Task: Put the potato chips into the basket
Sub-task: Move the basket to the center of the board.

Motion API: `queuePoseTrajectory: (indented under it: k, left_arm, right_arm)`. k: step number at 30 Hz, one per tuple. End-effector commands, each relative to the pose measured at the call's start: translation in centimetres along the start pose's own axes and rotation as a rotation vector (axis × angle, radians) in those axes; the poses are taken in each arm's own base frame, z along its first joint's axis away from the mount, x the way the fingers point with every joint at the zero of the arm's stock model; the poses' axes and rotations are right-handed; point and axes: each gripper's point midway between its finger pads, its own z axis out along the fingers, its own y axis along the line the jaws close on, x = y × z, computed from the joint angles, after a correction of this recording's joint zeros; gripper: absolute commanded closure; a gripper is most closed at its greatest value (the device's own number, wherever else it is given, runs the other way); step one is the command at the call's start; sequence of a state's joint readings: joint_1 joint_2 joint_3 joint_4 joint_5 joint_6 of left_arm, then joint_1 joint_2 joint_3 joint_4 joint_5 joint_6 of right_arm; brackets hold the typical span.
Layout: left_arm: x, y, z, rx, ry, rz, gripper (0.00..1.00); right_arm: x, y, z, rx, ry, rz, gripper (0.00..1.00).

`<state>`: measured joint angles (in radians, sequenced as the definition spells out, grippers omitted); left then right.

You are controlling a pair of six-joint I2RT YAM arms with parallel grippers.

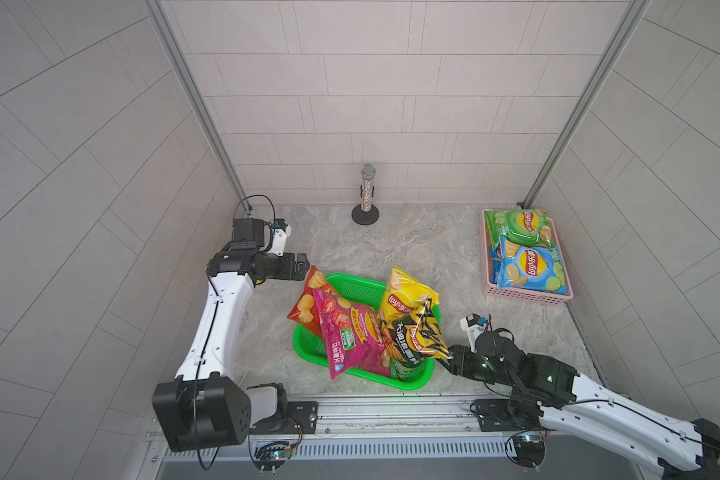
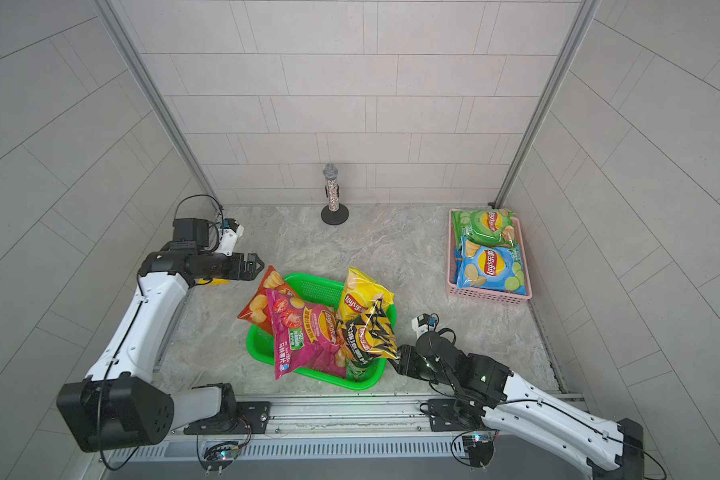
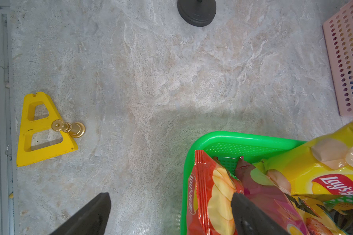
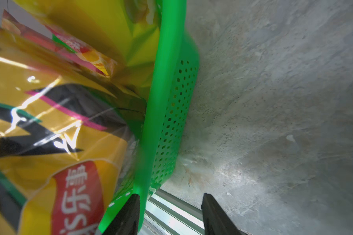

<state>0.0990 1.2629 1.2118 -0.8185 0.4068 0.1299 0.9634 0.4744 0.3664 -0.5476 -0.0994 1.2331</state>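
Observation:
The green basket (image 1: 352, 284) sits mid-table and holds several potato chips bags: a red-orange one (image 1: 308, 303), a magenta one (image 1: 350, 332), a yellow one (image 1: 404, 295) and a black-and-yellow one (image 1: 416, 332) leaning over its right end. My right gripper (image 1: 444, 360) is low beside that end, open, one finger against the basket's rim (image 4: 151, 142), with only table and rail between its fingers (image 4: 170, 195). My left gripper (image 1: 304, 267) hovers wide open above the basket's left corner and the red-orange bag (image 3: 212, 193), gripping nothing (image 3: 170, 196).
A pink basket (image 1: 528, 293) at the back right holds a green bag (image 1: 520, 226) and a blue bag (image 1: 531, 266). A microphone on a round stand (image 1: 366, 195) is at the back. A yellow triangular piece (image 3: 41, 130) with a gold knob (image 3: 69, 128) lies at the left wall. A metal rail (image 1: 391, 409) borders the front.

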Motion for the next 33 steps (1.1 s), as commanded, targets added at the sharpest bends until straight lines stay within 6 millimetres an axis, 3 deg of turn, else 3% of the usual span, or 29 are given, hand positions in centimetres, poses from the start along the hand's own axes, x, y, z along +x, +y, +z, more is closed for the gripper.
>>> queuePoseTrajectory:
  k: [1,9,20,28,33]
  left_arm:
    - [0.0,0.0,0.1,0.007,-0.007,-0.006,0.00]
    - [-0.1,0.0,0.0,0.006,-0.012,-0.007,0.00]
    - [0.0,0.2,-0.2,-0.011,-0.014,-0.004,0.00]
    - [0.0,0.3,-0.1,-0.011,-0.010,-0.005,0.00]
    - [0.0,0.3,-0.1,-0.014,-0.011,-0.005,0.00]
  right_arm:
    - [-1.6,1.0,-0.5,-0.045,-0.086,0.024,0.48]
    - [-0.4,2.9,1.6,-0.093,0.004,-0.004,0.49]
    - [-2.1,0.4,2.1,0.003,-0.095,0.020,0.65]
    - [-2.4,0.6,3.2,0.016,-0.074,0.013,0.60]
    - [-2.6,0.9,3.9,0.033,-0.061,-0.007,0.69]
